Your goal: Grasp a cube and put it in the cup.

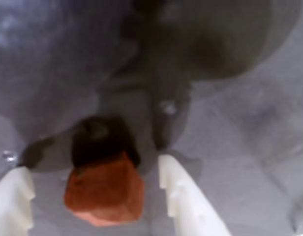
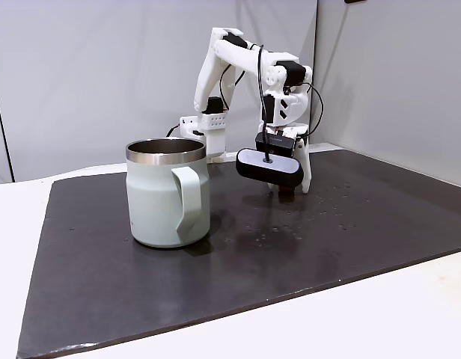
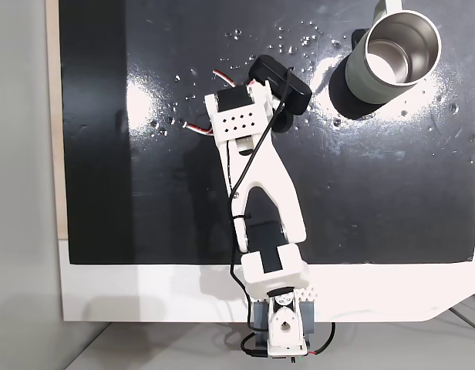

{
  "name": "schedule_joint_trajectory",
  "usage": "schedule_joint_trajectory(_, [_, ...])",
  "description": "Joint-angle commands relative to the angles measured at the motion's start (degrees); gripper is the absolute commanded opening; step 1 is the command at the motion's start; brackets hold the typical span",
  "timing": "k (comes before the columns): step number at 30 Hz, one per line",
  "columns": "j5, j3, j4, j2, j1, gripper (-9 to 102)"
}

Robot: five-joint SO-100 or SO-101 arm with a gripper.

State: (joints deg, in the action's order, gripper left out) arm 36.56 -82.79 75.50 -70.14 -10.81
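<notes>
In the wrist view the small reddish-brown cube point(image 1: 105, 191) lies on the dark mat between my two white fingers point(image 1: 183, 196). A gap shows on each side of it, so my gripper point(image 1: 92, 164) is open around the cube. In a fixed view the gripper point(image 2: 290, 185) is lowered to the mat, right of the pale mint-green mug point(image 2: 167, 198); the camera housing hides the cube there. From above, the mug point(image 3: 395, 54) stands upright at the top right with its steel interior showing, and my wrist covers the fingers and the cube.
A black mat point(image 2: 328, 239) covers the white table, speckled with small shiny spots. The black wrist camera point(image 2: 269, 167) hangs just beside the mug. My arm's base point(image 3: 276, 324) is clamped at the table's near edge.
</notes>
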Motion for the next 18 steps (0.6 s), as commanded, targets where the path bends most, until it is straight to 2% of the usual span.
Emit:
schedule_joint_trajectory(1, [0.44, 0.00, -1.23, -0.44, -0.26, 27])
schedule_joint_trajectory(12, [0.18, -2.55, -1.85, -1.23, -2.55, 22])
schedule_joint_trajectory(18, [0.00, -5.89, -3.34, -2.29, -3.16, 13])
